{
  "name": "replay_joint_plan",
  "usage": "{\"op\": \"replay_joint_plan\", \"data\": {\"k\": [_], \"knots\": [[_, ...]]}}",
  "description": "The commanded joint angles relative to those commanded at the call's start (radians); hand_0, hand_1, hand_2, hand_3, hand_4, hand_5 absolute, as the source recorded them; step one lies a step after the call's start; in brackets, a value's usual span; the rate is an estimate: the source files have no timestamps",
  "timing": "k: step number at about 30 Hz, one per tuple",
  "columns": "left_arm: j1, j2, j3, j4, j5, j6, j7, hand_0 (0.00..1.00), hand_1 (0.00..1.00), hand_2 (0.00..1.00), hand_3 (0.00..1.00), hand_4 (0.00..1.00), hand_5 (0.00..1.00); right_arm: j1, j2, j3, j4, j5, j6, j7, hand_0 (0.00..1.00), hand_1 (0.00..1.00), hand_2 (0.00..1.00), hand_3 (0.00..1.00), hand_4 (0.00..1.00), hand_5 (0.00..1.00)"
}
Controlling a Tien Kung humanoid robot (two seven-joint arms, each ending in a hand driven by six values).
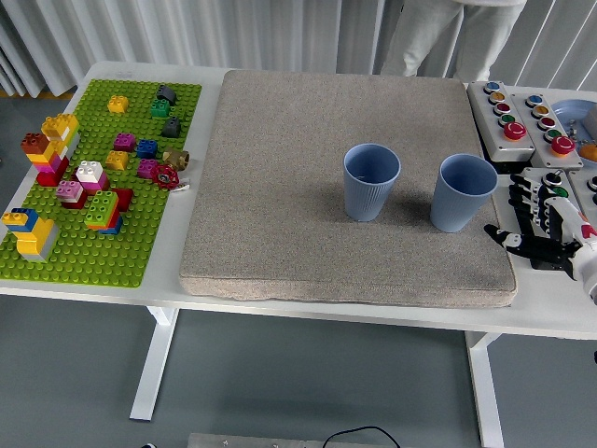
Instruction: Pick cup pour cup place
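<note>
With fingers spread and nothing held, the right hand (541,224) is set just beside the right cup (463,192), seemingly for a side grasp, while both cups are left upright on the mat (280,224), the left cup (371,181) apart to receive.

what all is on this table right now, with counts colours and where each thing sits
cups: 2, blue, upright on the mat, right of centre, apart from each other
mat: 1, grey-beige, table centre
baseplate: 1, green, table left
building bricks: many, mixed colours, on the baseplate
button boxes: several, white with coloured buttons, table right
table: 1, white
person: 1, pale trousers, far side
right hand: 1, black, fingers spread, holding nothing, right edge beside the right cup
</note>
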Motion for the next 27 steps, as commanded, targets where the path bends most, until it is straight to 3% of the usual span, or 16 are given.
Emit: {"op": "replay_joint_plan", "data": {"k": [12, 13, 27], "knots": [[-0.002, -0.002, -0.001, 0.0, 0.001, 0.0, 0.001, 0.797, 0.851, 0.869, 0.793, 0.496, 0.998, 0.027, 0.024, -0.016, -0.042, 0.005, 0.021, 0.016, 0.949, 0.894, 0.983, 0.957, 0.826, 0.377], [-0.003, -0.002, -0.001, -0.001, 0.001, 0.0, 0.0, 0.797, 0.85, 0.868, 0.793, 0.496, 0.998, 0.028, 0.024, -0.016, -0.042, 0.002, 0.02, 0.013, 0.953, 0.908, 0.998, 0.97, 0.877, 0.47], [-0.007, -0.005, -0.002, 0.0, 0.004, 0.0, 0.001, 0.797, 0.85, 0.868, 0.791, 0.496, 0.998, 0.067, 0.041, -0.072, -0.086, 0.001, 0.021, 0.013, 0.96, 0.911, 0.998, 0.979, 0.858, 0.408]]}}
